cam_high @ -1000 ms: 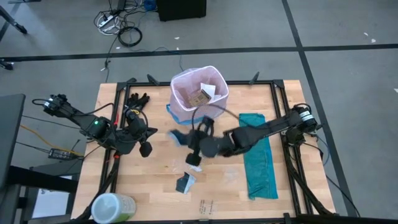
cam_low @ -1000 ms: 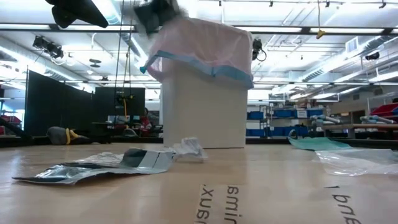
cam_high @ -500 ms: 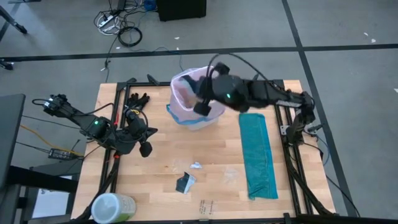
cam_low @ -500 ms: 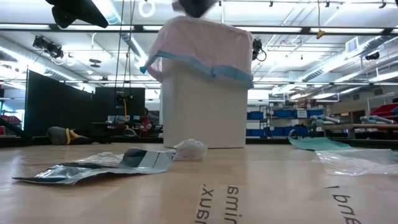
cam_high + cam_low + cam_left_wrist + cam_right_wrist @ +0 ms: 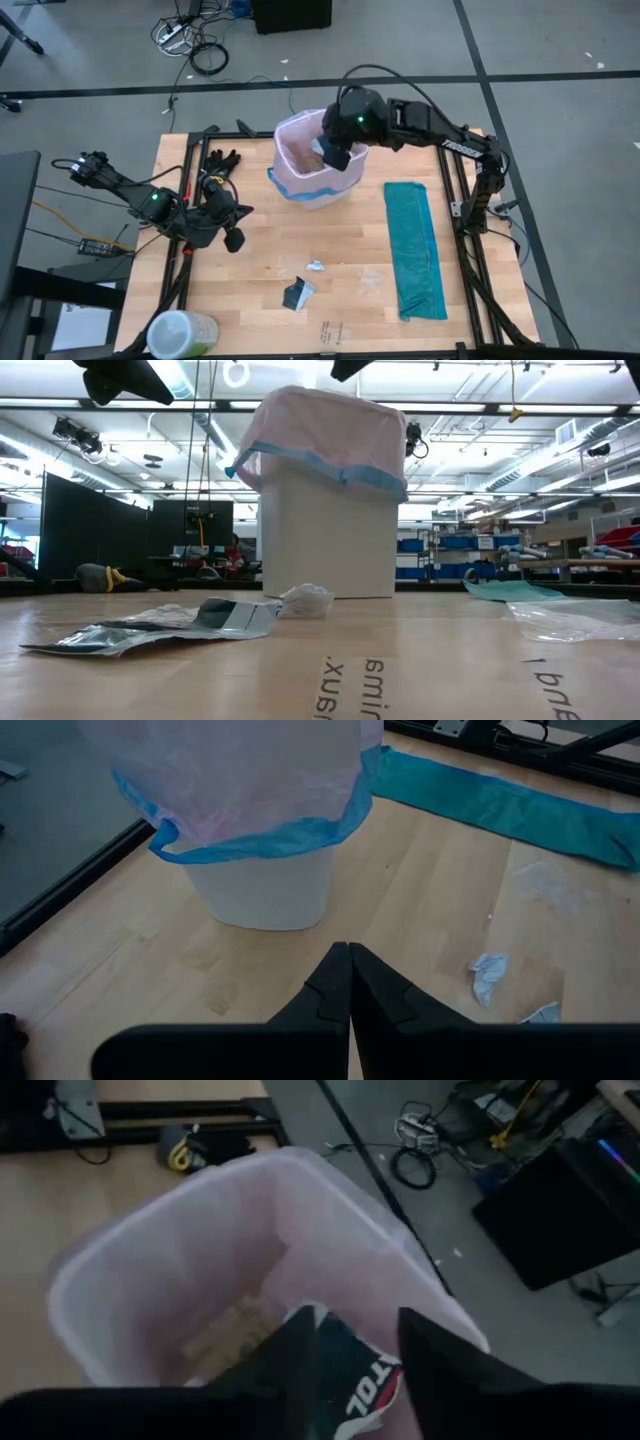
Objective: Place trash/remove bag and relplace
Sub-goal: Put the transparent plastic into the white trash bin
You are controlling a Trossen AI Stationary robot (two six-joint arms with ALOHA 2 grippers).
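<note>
Risk: the black-and-white printed packet (image 5: 362, 1392) may catch on the translucent pink liner bag with blue rim band (image 5: 300, 185) instead of dropping, though the right gripper (image 5: 337, 150) hangs over the middle of the bin's mouth. Its fingers are parted, the packet between them, directly over the bag's mouth. Left gripper (image 5: 233, 238) is clenched empty at 9 o'clock. More scraps (image 5: 300, 290) lie at 6 o'clock.

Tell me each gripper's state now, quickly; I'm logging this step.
Left gripper: closed, empty, beside the bin.
Right gripper: open over the bag, a black-and-white packet between its fingers.
</note>
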